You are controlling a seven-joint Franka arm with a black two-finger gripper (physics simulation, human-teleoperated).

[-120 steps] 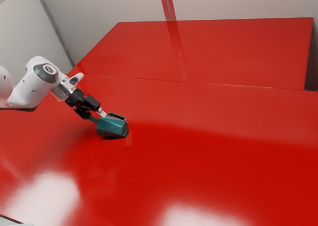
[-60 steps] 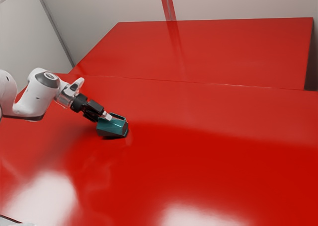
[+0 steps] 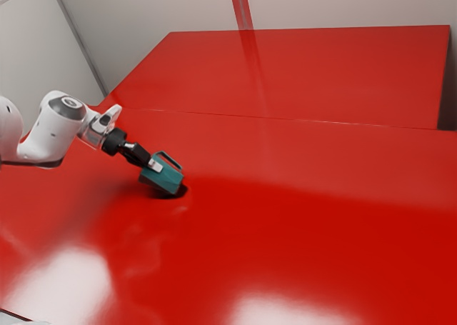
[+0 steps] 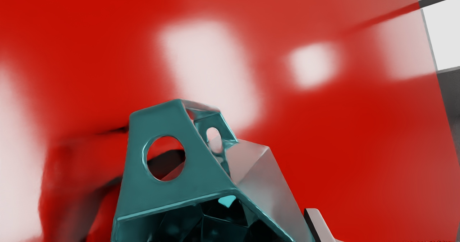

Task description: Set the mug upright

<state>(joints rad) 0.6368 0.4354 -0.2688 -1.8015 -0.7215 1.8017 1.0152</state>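
So the mug [image 3: 168, 179] is tilted, gripper [image 3: 153, 166] right at it, can't tell if the fingers are pinching it.

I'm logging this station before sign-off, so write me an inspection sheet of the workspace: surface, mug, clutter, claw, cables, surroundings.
Surface: red, glossy table with bright reflections and a thin seam across it.
Job's things: teal mug, tilted, not upright; its open end faces the claw.
Clutter: nothing seen.
Claw: at the mug; grip unclear.
Cables: none certain; a thin dark line at the exterior view's lower left is unidentifiable.
Surroundings: pale walls beyond the table.
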